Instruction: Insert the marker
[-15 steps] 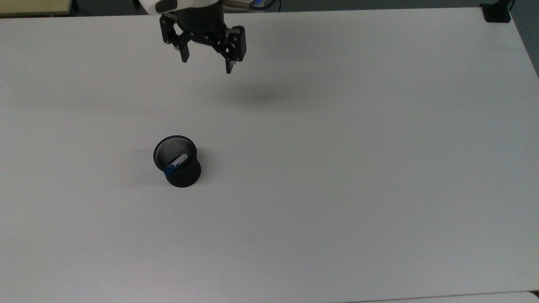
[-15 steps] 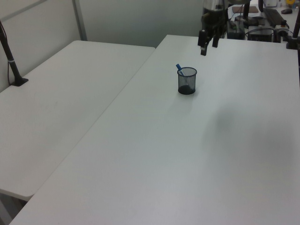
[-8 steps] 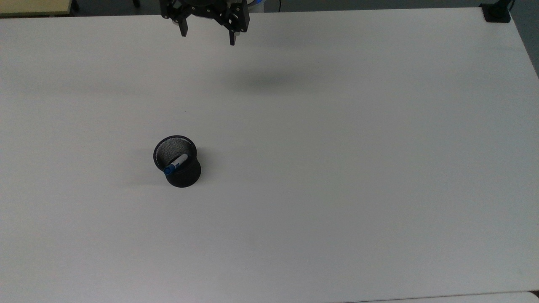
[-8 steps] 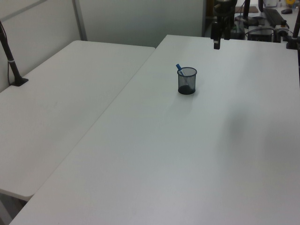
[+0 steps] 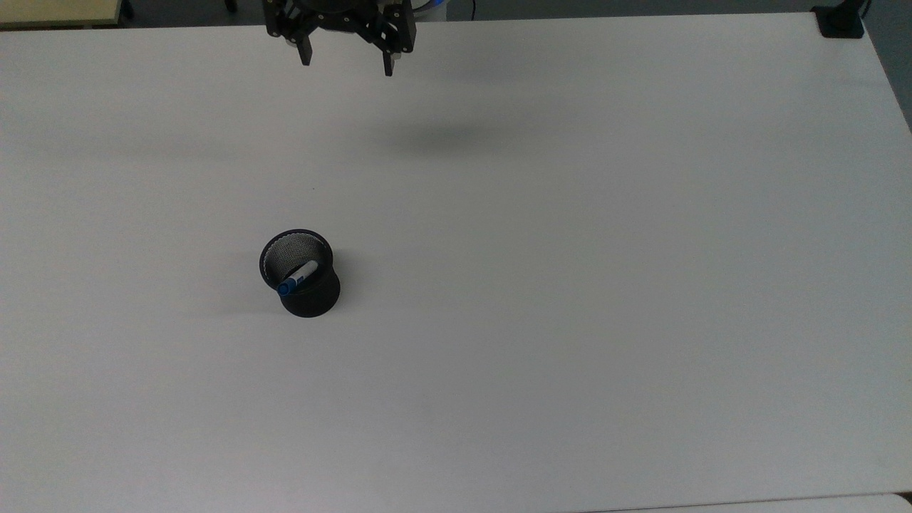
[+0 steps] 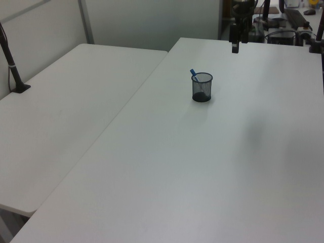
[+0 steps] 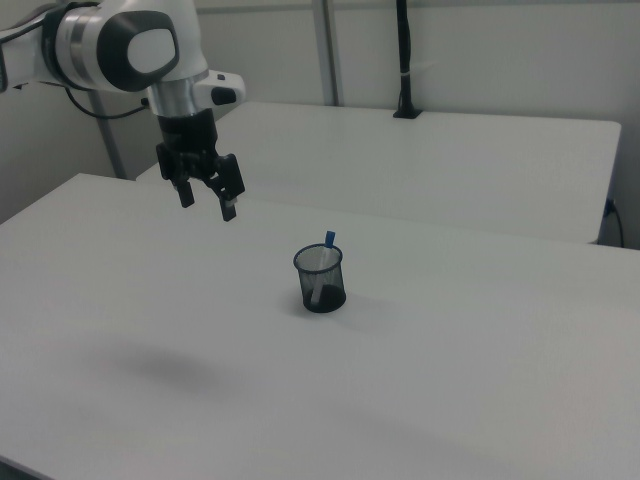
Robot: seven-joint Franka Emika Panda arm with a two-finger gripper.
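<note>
The marker [image 5: 297, 277] stands inside the black mesh cup [image 5: 308, 296], insertion apparently complete; my end effector [image 5: 345, 65], fingers spread and empty, hangs well apart, needing only retreat.

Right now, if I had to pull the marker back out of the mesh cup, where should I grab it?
Grip the marker by its blue cap, coming straight down from above. Only that end pokes past the mesh cup's rim, leaning against it.

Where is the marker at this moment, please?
The marker stands tilted inside the black mesh cup, left of centre on the white table in the top view, its blue end poking above the rim.
</note>
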